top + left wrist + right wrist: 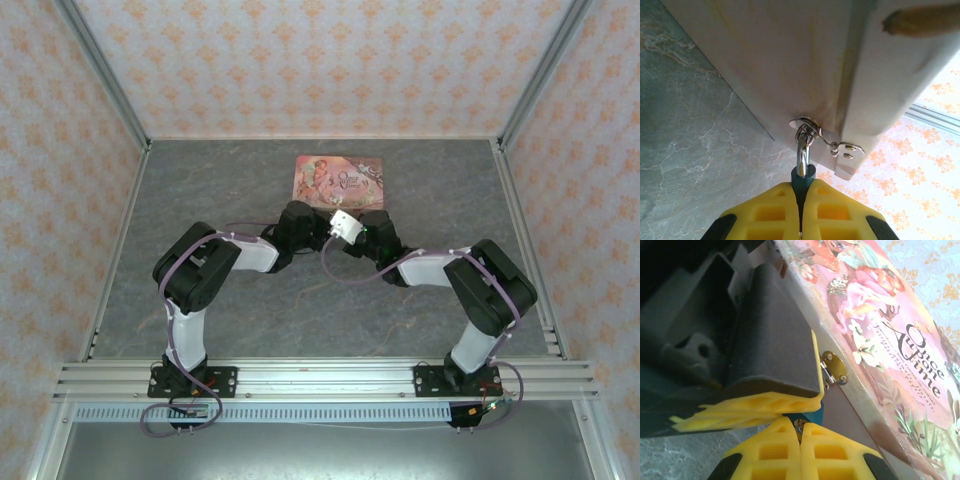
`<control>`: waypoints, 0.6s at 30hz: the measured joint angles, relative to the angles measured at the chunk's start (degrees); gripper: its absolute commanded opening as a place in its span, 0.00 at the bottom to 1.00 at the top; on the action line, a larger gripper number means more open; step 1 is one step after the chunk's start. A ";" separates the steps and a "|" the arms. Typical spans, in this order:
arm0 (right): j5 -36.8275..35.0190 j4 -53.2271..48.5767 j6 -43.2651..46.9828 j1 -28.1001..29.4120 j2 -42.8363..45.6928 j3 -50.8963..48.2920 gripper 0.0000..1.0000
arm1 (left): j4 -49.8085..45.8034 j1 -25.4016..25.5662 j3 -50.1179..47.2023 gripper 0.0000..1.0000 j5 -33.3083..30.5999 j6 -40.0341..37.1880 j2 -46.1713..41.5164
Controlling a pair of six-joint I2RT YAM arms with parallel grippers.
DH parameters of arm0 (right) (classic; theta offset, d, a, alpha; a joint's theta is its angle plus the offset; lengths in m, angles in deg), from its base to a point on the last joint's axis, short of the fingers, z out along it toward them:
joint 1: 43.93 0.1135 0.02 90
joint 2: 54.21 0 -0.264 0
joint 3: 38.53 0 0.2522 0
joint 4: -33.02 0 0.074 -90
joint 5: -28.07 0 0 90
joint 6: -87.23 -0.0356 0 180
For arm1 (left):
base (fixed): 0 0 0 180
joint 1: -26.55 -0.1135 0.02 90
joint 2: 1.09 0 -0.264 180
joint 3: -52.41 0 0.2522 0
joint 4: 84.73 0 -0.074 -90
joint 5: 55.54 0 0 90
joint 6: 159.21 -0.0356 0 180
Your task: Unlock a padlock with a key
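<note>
Left claw (801,196) clamped on padlock (803,174), hooked through hasp (807,124) of pink box (338,180), far middle of bench (250,310). Right claw (800,430) pinched shut on key (799,423).

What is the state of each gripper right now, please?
Left gripper: closed on the padlock.
Right gripper: closed; a small metal piece sits between its tips, identity unclear.

A grey, marble-patterned table (200,200) fills the middle of the top view, edged by metal rails. One pink illustrated box (338,180) lies flat on it, upper centre of the frame, near the far edge.
</note>
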State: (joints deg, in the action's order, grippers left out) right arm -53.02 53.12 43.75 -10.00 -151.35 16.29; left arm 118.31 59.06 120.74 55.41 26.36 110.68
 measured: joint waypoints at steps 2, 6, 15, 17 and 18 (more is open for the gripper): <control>-0.15 0.66 -3.43 0.00 0.00 -0.24 0.00 | 0.04 0.00 0.04 0.00 0.00 0.22 0.00; -0.17 1.64 -9.97 0.00 -0.46 -0.24 0.00 | 0.09 -0.02 0.04 0.00 -0.20 0.44 0.00; 0.00 7.65 -24.33 0.02 -2.69 -1.44 0.00 | -0.02 -0.42 0.04 0.00 -0.66 0.44 0.00; -0.02 8.33 -26.25 0.04 -2.78 -1.64 0.00 | -0.02 -0.42 0.04 0.00 -0.68 0.44 0.00; -0.09 8.50 -27.06 0.04 -2.78 -1.66 0.00 | 0.00 -0.42 0.04 0.00 -0.70 0.44 0.00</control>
State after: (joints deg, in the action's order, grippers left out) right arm -53.11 61.62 16.69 -9.96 -154.12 14.63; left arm 118.31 58.65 120.79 54.72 26.80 110.68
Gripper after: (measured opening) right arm 0.040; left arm 0.060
